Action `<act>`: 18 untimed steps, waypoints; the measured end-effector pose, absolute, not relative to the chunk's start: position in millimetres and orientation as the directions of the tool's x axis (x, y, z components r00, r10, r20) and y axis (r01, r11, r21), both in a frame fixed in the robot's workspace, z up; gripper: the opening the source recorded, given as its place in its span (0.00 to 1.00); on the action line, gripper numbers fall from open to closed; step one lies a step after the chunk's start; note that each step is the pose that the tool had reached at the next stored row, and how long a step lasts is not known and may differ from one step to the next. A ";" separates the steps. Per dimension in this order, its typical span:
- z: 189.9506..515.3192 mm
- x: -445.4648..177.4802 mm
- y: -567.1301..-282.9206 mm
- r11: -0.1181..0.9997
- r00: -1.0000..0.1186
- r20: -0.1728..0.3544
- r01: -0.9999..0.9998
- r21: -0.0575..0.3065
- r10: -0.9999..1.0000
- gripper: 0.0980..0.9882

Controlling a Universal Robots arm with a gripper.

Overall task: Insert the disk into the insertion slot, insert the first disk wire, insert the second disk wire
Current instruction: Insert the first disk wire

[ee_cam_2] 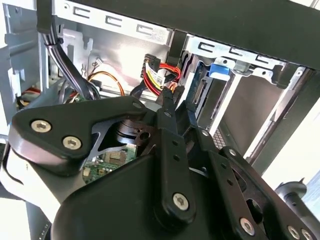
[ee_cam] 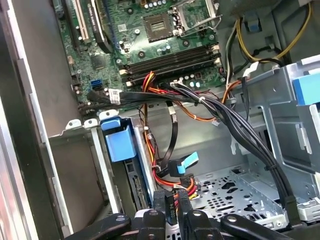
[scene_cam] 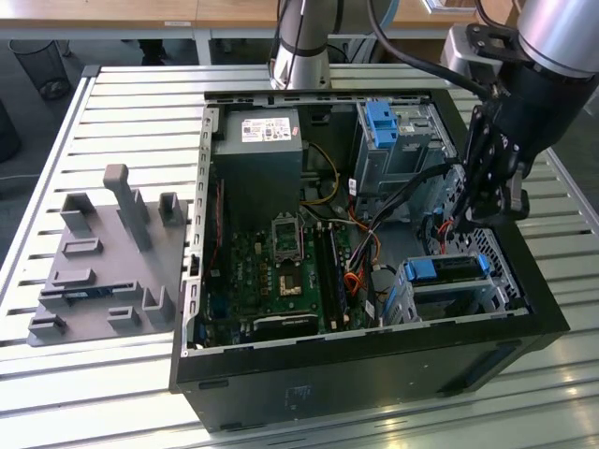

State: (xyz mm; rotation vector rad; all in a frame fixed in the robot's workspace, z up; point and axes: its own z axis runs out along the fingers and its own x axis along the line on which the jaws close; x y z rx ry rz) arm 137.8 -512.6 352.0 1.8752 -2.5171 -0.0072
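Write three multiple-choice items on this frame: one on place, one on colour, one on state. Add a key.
1. Where is the end effector in the exterior view?
A. outside the case
B. inside the case, at that view's right
C. inside the case, at that view's left

2. What colour is the wire connector it holds?
A. white
B. black
C. green

3. What is the end effector's state?
A. open
B. shut on nothing
C. shut on the wire connector

Key:
1 B: it hangs within the case walls at the exterior view's right.
2 B: the first wrist view shows a black plug.
3 C: both wrist views show it clamped on the connector.
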 end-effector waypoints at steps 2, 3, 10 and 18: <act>351.0 137.8 -511.8 0.299 -0.299 0.001 -0.954 0.005 -0.954 0.17; 350.7 137.8 -511.5 0.302 -0.302 0.002 -0.953 0.004 -0.953 0.17; 348.8 138.2 -511.2 0.276 -0.276 0.003 -0.961 0.003 -0.961 0.07; 345.9 138.2 -511.2 0.136 -0.136 0.002 -0.991 0.003 -0.991 0.07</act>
